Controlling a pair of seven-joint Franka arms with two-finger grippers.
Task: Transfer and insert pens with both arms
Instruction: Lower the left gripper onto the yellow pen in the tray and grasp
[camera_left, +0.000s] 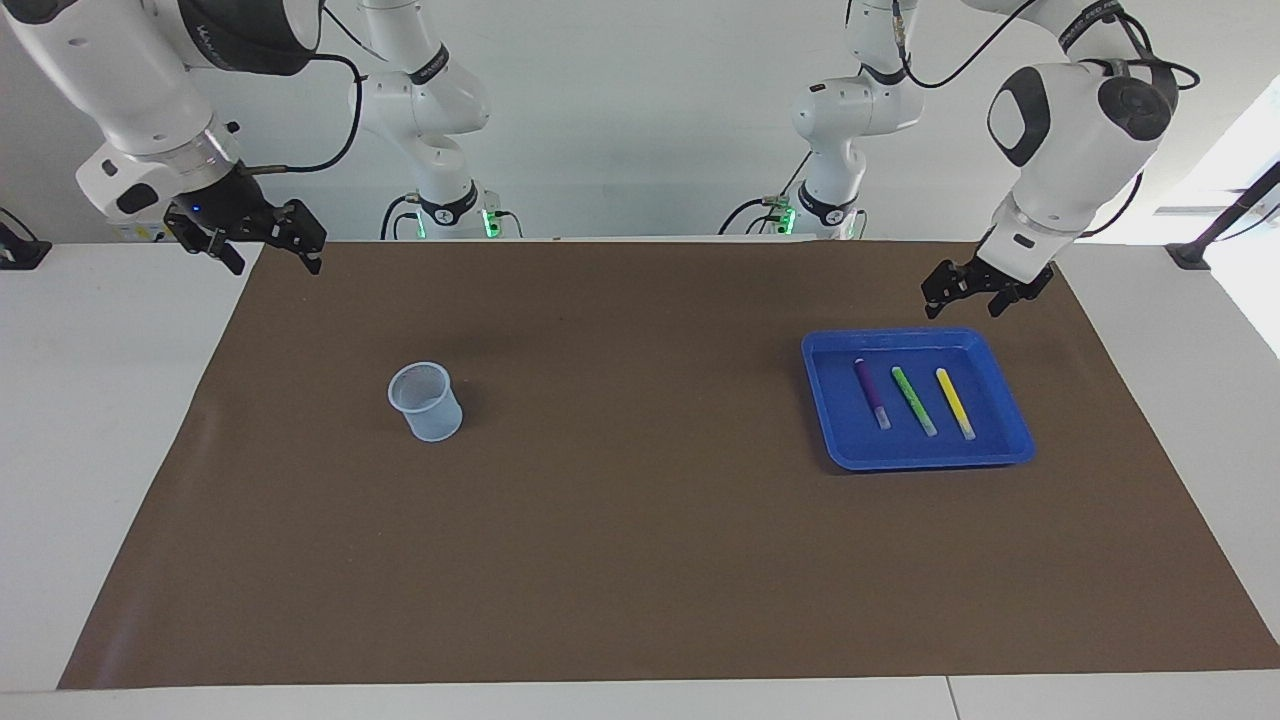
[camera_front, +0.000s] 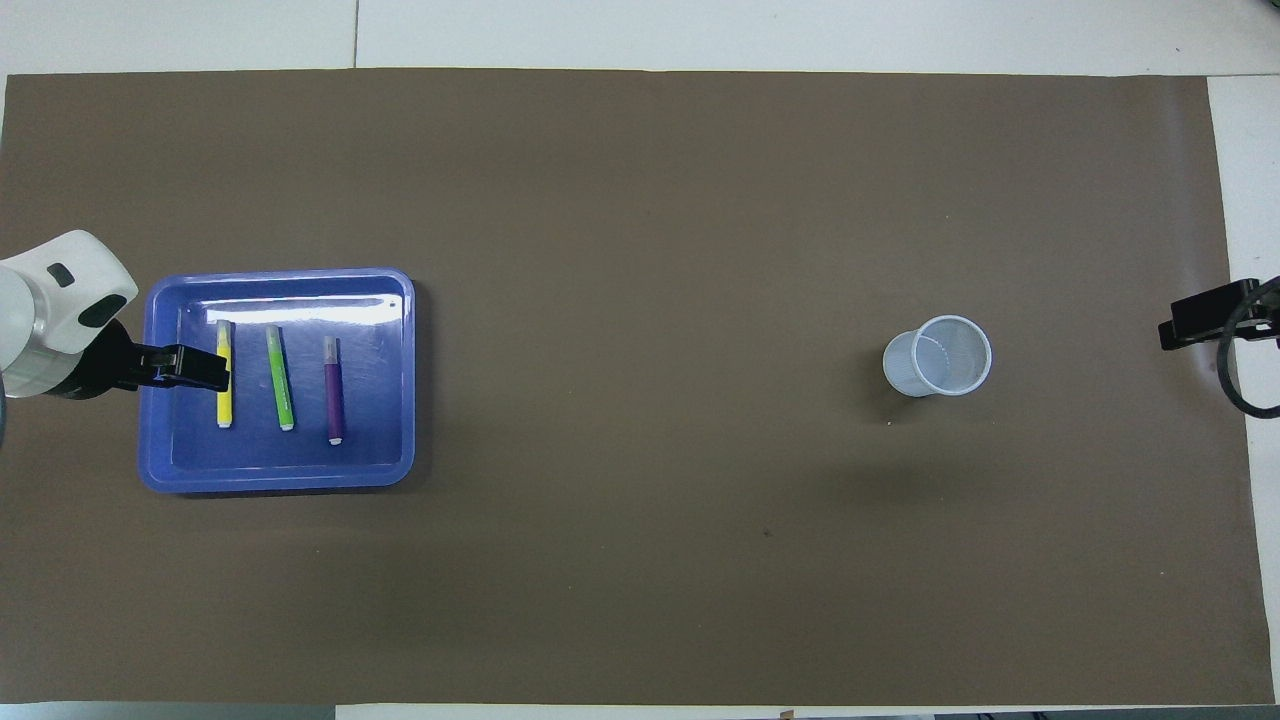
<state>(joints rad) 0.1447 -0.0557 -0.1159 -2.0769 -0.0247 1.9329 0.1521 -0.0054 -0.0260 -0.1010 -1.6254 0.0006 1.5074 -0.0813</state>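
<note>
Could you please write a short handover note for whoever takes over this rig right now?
Left gripper: open, holding nothing, in the air over the left arm's end of the blue tray, near the yellow pen.
Right gripper: open, holding nothing, waiting over the edge of the brown mat at the right arm's end of the table.
Pens: purple pen, green pen and yellow pen lie side by side in the tray, apart from one another.
Cup: upright on the mat toward the right arm's end, with no pen in it.
Done: no pen picked up yet.
Left: lift each pen, pass it across, insert all three.
</note>
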